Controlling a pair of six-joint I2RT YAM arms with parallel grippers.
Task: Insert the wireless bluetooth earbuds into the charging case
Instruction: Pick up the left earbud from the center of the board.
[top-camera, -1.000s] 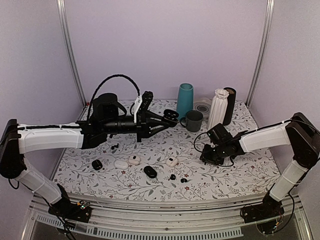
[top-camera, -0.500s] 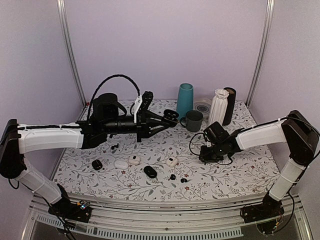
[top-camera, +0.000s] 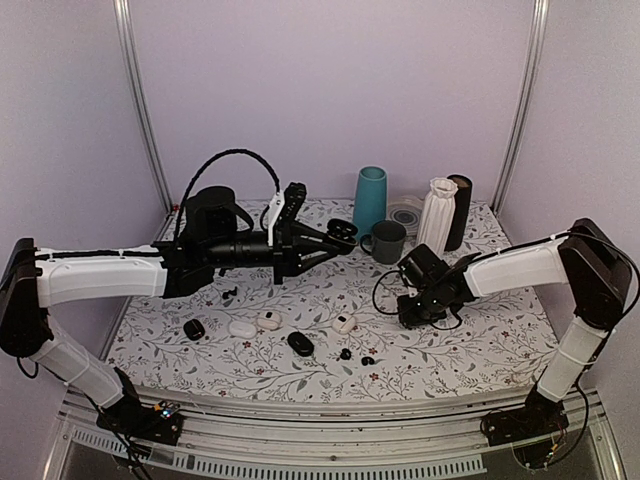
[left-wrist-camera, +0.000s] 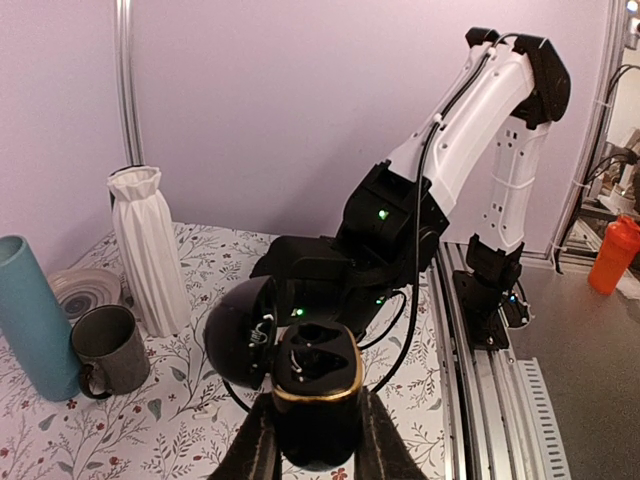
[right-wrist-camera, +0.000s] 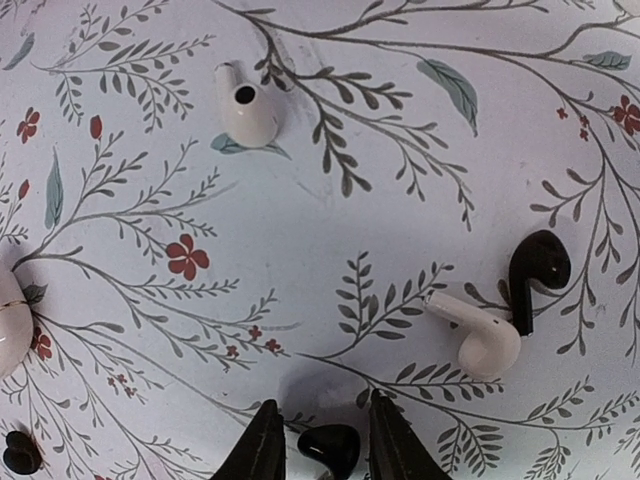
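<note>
Movement belongs to the right arm (top-camera: 520, 268): against the earlier top views, its gripper has turned in place, while the raised left arm (top-camera: 100, 275) has not shifted. Between the right jaws sits a black earbud (right-wrist-camera: 330, 445), and they are still closing on it. The counter (right-wrist-camera: 300, 220) beyond their tips carries white earbuds (right-wrist-camera: 247, 103) and a second black earbud (right-wrist-camera: 538, 270). The left jaws are clamped on the open case (left-wrist-camera: 315, 385), held clear of the counter with its lid hinged aside. Judging by this, the carry toward the case has not begun; insertion is not yet done.
</note>
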